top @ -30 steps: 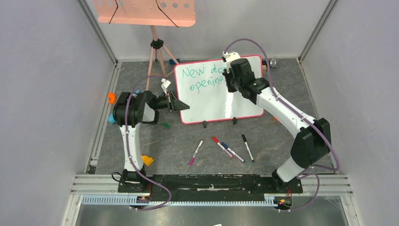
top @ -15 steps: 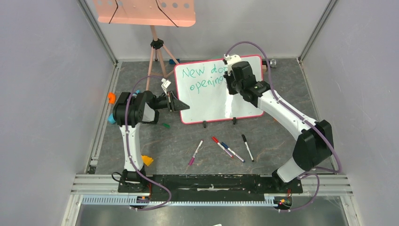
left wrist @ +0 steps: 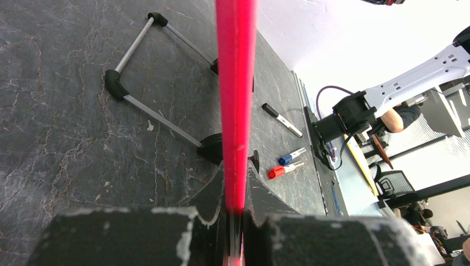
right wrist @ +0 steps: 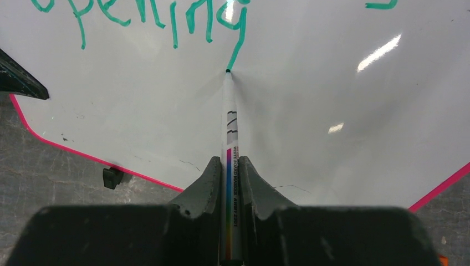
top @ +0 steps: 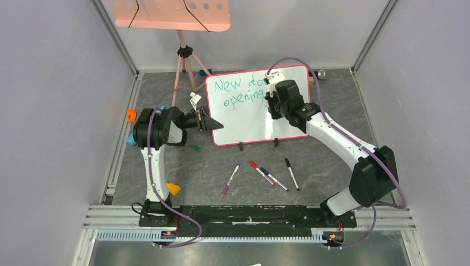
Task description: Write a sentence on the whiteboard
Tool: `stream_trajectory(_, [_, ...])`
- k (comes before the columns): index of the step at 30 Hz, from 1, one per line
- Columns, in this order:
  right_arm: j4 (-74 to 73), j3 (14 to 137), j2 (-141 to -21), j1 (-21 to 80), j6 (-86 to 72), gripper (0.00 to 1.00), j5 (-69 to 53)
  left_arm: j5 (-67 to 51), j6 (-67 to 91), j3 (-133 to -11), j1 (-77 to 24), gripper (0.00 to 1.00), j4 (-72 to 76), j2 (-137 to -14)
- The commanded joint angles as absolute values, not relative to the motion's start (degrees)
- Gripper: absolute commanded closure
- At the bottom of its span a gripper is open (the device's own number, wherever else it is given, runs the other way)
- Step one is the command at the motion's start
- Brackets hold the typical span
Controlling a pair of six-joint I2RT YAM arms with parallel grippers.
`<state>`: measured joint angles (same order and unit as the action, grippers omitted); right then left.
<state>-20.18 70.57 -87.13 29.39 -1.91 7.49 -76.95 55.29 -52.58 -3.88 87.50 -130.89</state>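
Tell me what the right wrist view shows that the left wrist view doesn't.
Only right wrist: a whiteboard marker gripped in the right jaws, tip at the tail of the green "opening". Only left wrist: the left jaws clamping the whiteboard edge-on, plus loose markers beyond. Both: the whiteboard's pink-red frame and the dark table.

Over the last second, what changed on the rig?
The right tool, shut on the marker, slid down the whiteboard, drawing the g's tail in the sentence; its elbow swung right. Unchanged: left tool shut on the whiteboard's frame, loose markers.
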Motion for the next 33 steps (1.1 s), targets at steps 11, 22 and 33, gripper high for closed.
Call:
stream_trajectory(11, [-18.65,69.45,-88.53,28.78,-3.38,1.00,3.28,-71.48,52.56,-53.00,-2.97,0.98,89.21,-133.88])
stream_trajectory(22, [-16.73,72.30,-86.00,28.79,-4.60,1.00,-1.79,-71.29,52.49,-52.82,-2.82,0.97,89.21,-133.83])
stream_trajectory(33, [-10.95,63.05,-72.70,28.74,-7.68,1.00,1.54,-71.17,52.21,-52.65,-2.73,0.60,89.25,-133.40])
